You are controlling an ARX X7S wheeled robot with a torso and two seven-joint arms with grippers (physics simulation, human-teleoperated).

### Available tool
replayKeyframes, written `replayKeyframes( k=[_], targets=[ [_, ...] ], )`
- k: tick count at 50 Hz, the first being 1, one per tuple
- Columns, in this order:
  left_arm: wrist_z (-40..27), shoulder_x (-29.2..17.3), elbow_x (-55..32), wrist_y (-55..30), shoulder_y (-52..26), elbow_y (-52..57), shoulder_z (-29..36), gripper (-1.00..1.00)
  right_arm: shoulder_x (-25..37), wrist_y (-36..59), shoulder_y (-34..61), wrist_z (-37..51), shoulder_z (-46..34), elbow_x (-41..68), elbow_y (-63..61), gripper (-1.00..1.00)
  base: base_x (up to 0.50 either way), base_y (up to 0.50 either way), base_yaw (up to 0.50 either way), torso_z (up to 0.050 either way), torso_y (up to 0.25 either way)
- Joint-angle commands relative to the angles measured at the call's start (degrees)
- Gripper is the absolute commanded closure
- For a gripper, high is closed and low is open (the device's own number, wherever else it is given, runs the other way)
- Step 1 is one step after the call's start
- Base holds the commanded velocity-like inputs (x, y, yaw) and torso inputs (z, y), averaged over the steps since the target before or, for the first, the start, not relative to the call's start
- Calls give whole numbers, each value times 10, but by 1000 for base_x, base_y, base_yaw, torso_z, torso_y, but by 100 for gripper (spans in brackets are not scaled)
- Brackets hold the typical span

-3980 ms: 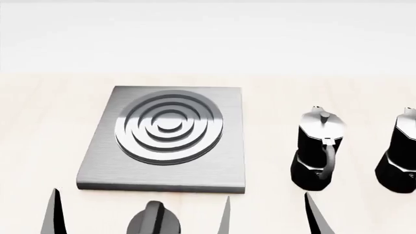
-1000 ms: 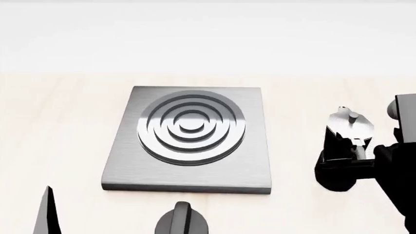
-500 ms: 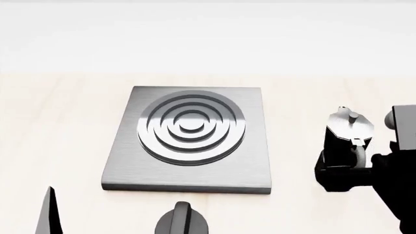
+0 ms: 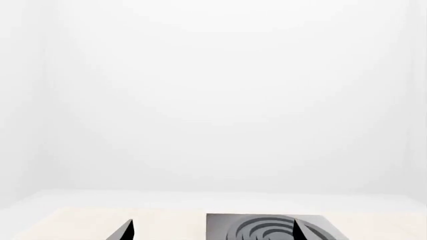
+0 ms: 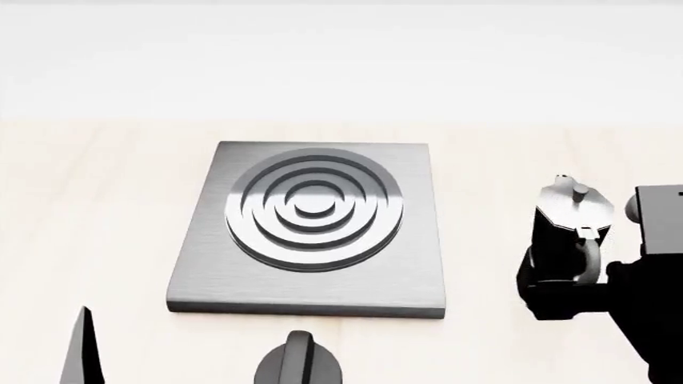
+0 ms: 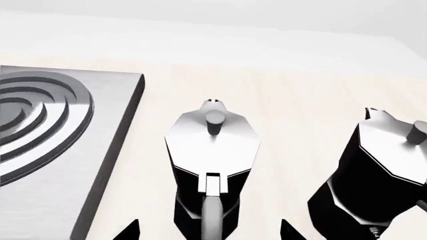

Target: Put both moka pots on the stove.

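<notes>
Head view shows the stove (image 5: 309, 228) bare, so neither pot is placed yet and the whole task remains. The nearer moka pot (image 6: 212, 170) stands on the table just right of the stove, its handle toward the right gripper (image 6: 210, 230), whose fingers are spread either side of it without touching. The second moka pot (image 6: 377, 175) waits further right. The left gripper (image 4: 212, 231) hangs spread and empty.

Pale wooden table (image 5: 96, 208) bearing stove (image 5: 203, 272), two moka pots (image 6: 212, 165), black knob (image 5: 299, 364).
</notes>
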Motion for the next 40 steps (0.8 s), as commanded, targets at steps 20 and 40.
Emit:
replayKeyframes(
  k=[20, 40],
  targets=[
    [-3, -3, 0, 5, 0, -3, 8, -100, -23, -77, -4, -20, -25, -27, 85, -100, 0, 0, 0, 0, 0],
    [-4, -4, 2, 8, -2, -7, 16, -100, -33, -108, 8, -28, -28, -35, 131, -100, 0, 0, 0, 0, 0]
  ],
)
